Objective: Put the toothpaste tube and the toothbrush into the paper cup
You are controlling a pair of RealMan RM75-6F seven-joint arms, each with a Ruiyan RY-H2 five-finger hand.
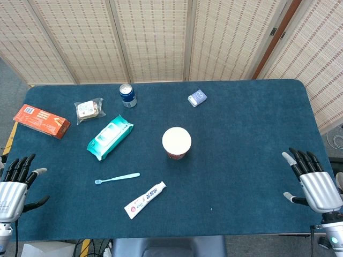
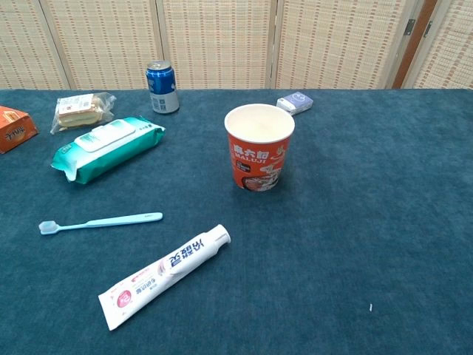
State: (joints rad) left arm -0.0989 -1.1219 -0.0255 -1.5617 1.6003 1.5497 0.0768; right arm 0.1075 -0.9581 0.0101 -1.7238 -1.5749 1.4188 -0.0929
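An orange paper cup [image 1: 176, 142] [image 2: 259, 147] stands upright and empty near the table's middle. A white toothpaste tube [image 1: 144, 199] [image 2: 162, 267] lies flat in front of it, cap end toward the cup. A light blue toothbrush [image 1: 117, 178] [image 2: 100, 222] lies to the tube's left. My left hand [image 1: 13, 187] hovers open at the table's near left corner. My right hand [image 1: 315, 182] hovers open at the near right edge. Both are far from the objects and hold nothing. The chest view shows neither hand.
A teal wet-wipes pack [image 1: 110, 137] [image 2: 106, 146] lies left of the cup. Behind it are a wrapped snack [image 1: 88, 110] [image 2: 80, 109], a blue can [image 1: 127, 95] [image 2: 162, 86] and an orange box [image 1: 41, 120] [image 2: 13, 127]. A small blue-white box [image 1: 197, 97] [image 2: 295, 102] sits behind the cup.
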